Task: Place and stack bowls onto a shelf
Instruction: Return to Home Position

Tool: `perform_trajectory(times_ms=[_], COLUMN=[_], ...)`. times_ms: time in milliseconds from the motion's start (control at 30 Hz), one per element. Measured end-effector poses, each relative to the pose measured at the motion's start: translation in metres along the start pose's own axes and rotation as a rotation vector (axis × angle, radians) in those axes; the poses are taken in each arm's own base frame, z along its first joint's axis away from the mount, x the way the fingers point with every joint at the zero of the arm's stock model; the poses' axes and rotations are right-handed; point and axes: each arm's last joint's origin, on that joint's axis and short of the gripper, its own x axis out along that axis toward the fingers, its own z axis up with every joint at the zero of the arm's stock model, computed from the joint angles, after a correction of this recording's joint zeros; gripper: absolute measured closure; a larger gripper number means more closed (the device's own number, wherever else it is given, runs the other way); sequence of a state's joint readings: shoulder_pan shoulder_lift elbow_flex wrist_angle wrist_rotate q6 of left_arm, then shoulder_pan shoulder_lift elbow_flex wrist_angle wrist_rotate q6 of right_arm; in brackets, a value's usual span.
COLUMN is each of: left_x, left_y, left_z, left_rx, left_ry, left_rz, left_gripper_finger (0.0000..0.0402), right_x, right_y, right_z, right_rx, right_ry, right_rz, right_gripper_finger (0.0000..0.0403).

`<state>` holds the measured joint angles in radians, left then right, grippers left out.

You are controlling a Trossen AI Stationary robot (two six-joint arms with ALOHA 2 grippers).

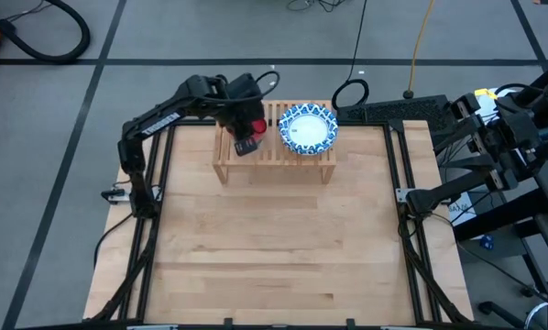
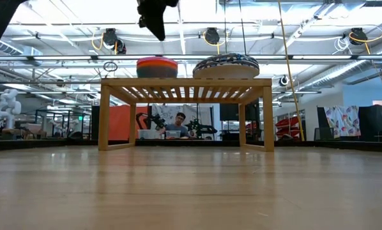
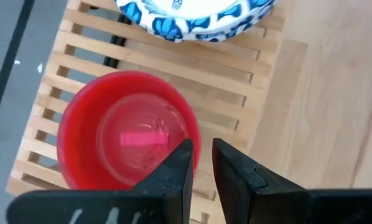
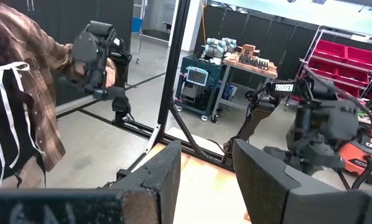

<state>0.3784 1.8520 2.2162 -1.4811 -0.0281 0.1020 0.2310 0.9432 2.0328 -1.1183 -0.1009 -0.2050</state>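
Note:
A low light-wood shelf [image 1: 276, 163] stands at the table's far edge. On its left half sits an orange-red bowl [image 3: 111, 137], base down; the low view shows this bowl [image 2: 157, 66] nested on other rims. A blue-patterned bowl stack [image 1: 308, 128] rests on the shelf's right half. My left gripper [image 3: 203, 152] hangs open above the orange-red bowl's near rim, pointing steeply down and clear of it, as the low view of the gripper [image 2: 156, 22] shows. My right gripper [image 4: 208, 155] waits open, level, off the table's right side.
Bare wooden tabletop [image 1: 274, 247] stretches from the shelf to the near edge. Black frame rails [image 1: 398, 183] run along both sides. A person in a plaid shirt [image 4: 18, 93] stands beyond the table in the right wrist view.

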Motion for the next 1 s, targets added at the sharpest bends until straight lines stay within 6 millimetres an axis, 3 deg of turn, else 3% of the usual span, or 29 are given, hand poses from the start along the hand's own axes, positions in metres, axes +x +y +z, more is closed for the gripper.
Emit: perform_trajectory(times_ms=[200, 500, 733, 1000], left_x=[-0.033, -0.102, -0.154, -0.198], left_y=[-0.007, -0.014, -0.016, -0.016], left_z=[-0.007, -0.03, -0.067, -0.12], left_rx=[0.017, 0.072, 0.058, -0.026], left_ry=[-0.121, -0.395, -0.531, -0.586], left_rz=[-0.043, -0.026, -0.022, -0.042], left_gripper_finger=[0.0334, 0.0334, 0.0334, 0.0334], right_x=[0.0, 0.0, -0.006, -0.03], right_y=[0.0, 0.0, 0.002, 0.006], right_z=[0.0, 0.0, -0.005, -0.014], right_rx=[0.002, 0.112, 0.225, 0.279], right_ry=[0.0, 0.0, 0.032, 0.053], right_rz=[0.0, 0.004, 0.008, 0.008], right_gripper_finger=[0.0261, 0.0261, 0.0261, 0.0261])
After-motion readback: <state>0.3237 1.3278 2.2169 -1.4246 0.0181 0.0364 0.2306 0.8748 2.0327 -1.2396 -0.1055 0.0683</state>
